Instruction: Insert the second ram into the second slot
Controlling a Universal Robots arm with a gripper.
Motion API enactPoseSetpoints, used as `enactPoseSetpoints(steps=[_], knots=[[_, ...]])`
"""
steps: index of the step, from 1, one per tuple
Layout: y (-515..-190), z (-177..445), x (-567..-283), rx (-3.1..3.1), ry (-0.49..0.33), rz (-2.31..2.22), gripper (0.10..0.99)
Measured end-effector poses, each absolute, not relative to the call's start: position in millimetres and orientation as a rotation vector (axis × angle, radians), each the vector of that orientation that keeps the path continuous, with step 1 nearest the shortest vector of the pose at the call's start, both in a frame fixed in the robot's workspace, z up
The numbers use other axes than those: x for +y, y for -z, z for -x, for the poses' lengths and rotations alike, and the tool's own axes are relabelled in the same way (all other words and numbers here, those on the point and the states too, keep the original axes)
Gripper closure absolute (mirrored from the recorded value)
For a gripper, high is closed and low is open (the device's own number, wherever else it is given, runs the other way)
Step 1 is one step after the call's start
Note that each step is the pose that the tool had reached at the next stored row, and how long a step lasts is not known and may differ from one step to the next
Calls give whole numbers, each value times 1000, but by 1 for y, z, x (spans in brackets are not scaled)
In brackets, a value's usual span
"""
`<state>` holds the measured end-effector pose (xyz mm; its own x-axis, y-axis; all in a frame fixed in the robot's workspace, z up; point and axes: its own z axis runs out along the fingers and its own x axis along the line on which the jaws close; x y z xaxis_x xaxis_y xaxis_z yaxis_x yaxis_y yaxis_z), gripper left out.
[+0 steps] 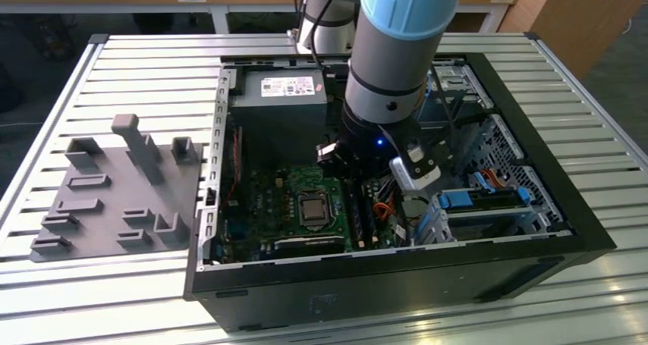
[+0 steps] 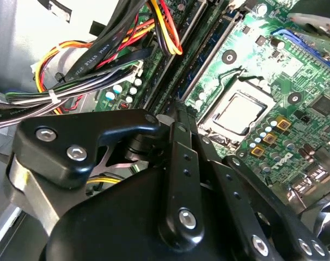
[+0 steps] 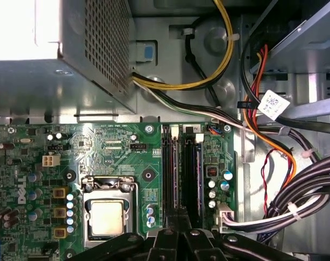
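Gripper (image 3: 178, 231): above memory slots (image 3: 184, 174) on motherboard (image 3: 116, 157); fingers closed, holding nothing. Second ram: seating unconfirmed.

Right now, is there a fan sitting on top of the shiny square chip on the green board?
No. In the first wrist view the processor sits bare in its socket on the motherboard.

The gripper (image 2: 178, 117) has its fingertips together.
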<state>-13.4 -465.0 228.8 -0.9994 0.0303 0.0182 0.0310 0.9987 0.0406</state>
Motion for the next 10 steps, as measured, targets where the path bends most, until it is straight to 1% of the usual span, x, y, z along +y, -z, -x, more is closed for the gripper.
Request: enactPoseSetpoints(steps=[10], knots=[[-221, 13, -465, -3123, 64, 48, 980]])
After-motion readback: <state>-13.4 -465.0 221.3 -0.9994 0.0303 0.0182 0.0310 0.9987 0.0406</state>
